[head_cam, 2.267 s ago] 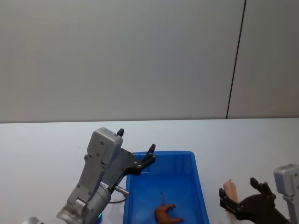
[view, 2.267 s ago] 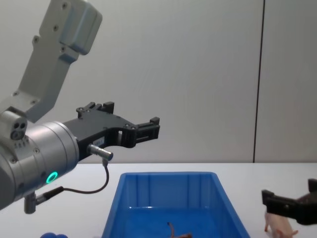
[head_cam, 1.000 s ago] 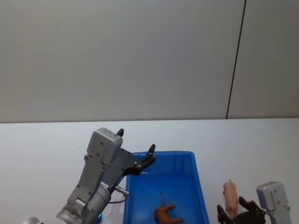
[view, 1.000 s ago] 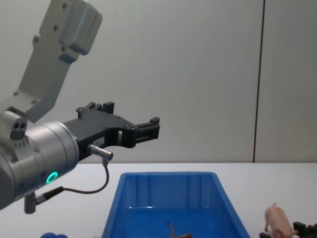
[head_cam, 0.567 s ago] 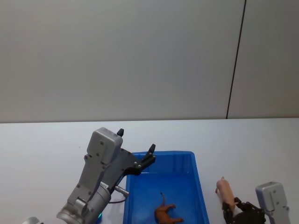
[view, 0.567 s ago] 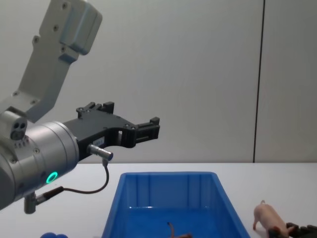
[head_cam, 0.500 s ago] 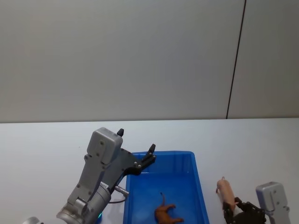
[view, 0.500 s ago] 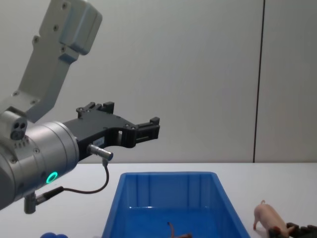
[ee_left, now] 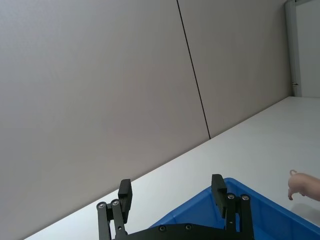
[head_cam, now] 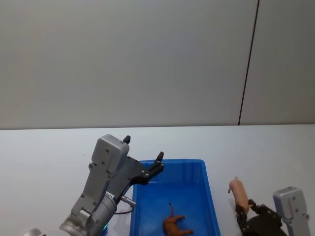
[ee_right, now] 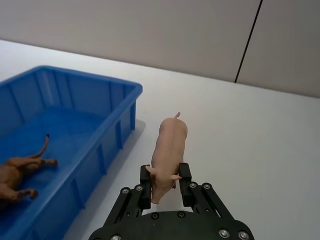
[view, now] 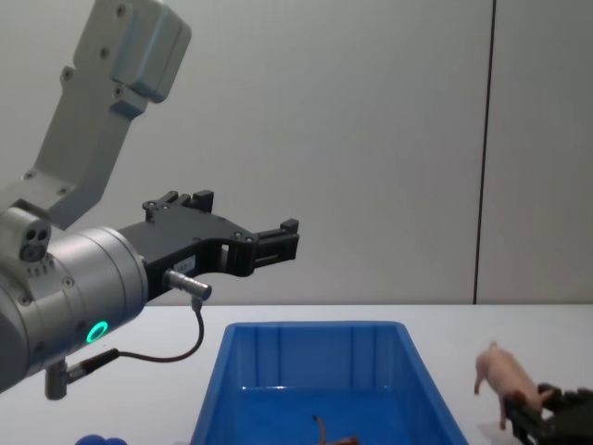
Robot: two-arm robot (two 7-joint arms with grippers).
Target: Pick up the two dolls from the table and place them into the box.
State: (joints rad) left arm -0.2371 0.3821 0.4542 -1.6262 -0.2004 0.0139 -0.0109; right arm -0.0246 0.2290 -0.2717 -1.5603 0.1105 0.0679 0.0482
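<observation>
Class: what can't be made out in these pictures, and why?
- Brown toy, chest view: bottom edge hides most of it.
- Pig, chest view: right gripper hides its gripped end.
- Blue bin, head view: bottom edge cuts its near end.
- Left gripper, open near the bin, left wrist view: base cut off.

Box [ee_right: 115, 135]: I read it as glossy moulded blue plastic. Pink pig [ee_right: 169, 142]: smooth, matt, rubbery. Brown animal [ee_right: 11, 173]: slight sheen. Table [ee_right: 250, 140]: matt white. Right gripper [ee_right: 165, 173]: matt black. Left arm housing [head_cam: 106, 155]: satin grey.
</observation>
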